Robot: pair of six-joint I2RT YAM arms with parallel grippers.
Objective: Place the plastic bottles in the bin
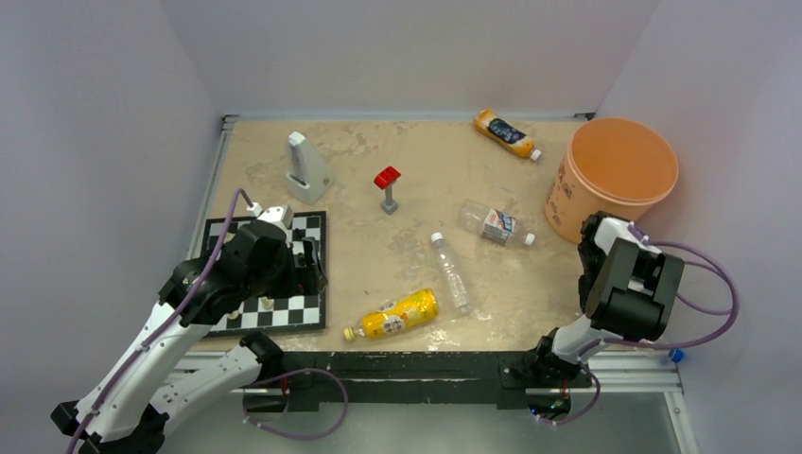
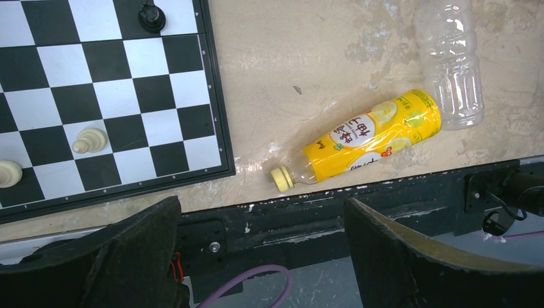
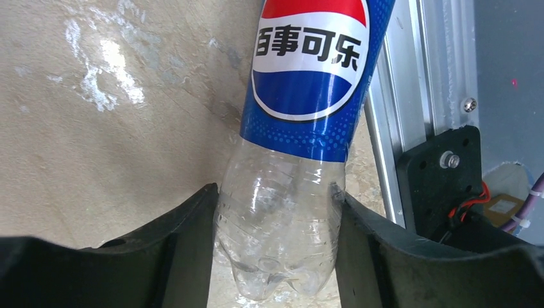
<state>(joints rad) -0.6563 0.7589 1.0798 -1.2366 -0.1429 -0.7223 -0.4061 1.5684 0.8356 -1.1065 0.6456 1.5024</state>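
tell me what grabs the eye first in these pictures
The big peach-orange bin at the far right stands out first. Then the right claw, closed on the clear base of a blue-labelled Pepsi bottle. A bright yellow bottle lies near the front edge, just right of the chessboard.

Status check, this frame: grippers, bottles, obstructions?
Left gripper open, empty. Right gripper shut on Pepsi bottle. Four bottles lie outside bin. Nothing seen blocking.

Top camera looks steeply down from the near side; both wrist cameras face the tabletop (image 1: pixel 426 180) closely, the left sharing the lower-centre yellow bottle (image 1: pixel 395 315).
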